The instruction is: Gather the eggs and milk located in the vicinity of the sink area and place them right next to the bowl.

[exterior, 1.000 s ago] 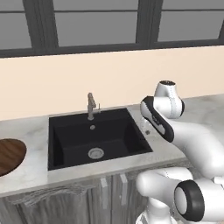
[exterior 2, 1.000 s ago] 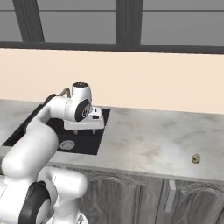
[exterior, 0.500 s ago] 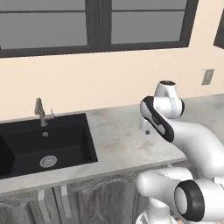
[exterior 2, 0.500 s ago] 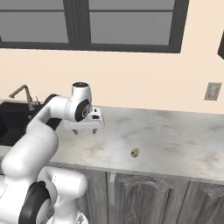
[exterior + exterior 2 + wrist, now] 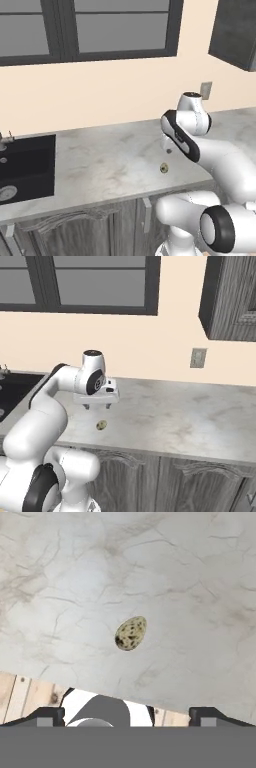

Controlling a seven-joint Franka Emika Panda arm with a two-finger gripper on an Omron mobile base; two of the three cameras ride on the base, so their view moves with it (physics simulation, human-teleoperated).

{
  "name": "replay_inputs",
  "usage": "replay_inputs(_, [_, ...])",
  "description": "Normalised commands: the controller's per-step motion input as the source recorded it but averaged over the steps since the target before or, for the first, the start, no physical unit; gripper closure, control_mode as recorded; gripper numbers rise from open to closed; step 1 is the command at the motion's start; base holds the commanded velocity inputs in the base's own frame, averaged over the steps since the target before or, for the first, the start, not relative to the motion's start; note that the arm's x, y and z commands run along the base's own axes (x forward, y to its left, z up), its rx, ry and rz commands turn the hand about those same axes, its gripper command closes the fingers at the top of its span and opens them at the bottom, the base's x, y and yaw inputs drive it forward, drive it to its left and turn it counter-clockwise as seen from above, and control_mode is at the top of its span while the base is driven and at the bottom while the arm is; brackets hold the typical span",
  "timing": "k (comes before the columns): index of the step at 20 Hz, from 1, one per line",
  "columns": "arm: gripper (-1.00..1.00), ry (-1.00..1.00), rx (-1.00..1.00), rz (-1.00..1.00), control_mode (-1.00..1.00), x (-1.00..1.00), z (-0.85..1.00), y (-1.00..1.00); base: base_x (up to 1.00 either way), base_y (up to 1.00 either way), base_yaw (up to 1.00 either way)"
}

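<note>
— Can any writing, label, brand or number be read anywhere here?

— None. The marbled counter (image 5: 110, 160) carries no lettering, and the speckled egg (image 5: 131, 633) lying near its front edge bears only dark flecks, no stamp.

— And the wall behind it?

— The wall plate (image 5: 198, 358) above the counter's back edge is blank, and so is the dark cabinet (image 5: 232, 298).
</note>
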Motion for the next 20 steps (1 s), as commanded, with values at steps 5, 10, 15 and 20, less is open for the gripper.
replay_inputs(5, [-1.00,0.00,0.00,0.00,-1.00,0.00,0.00,0.00,0.00,-0.10,0.00])
replay_inputs(10, [-1.00,0.00,0.00,-0.25,-1.00,0.00,-0.11,0.28,0.00,0.00,0.00])
replay_inputs(15, [-1.00,0.01,0.00,-0.39,-1.00,0.02,-0.11,0.38,0.00,0.00,0.00])
replay_inputs(20, [-1.00,0.00,0.00,-0.46,-1.00,0.04,-0.27,0.47,0.00,0.00,0.00])
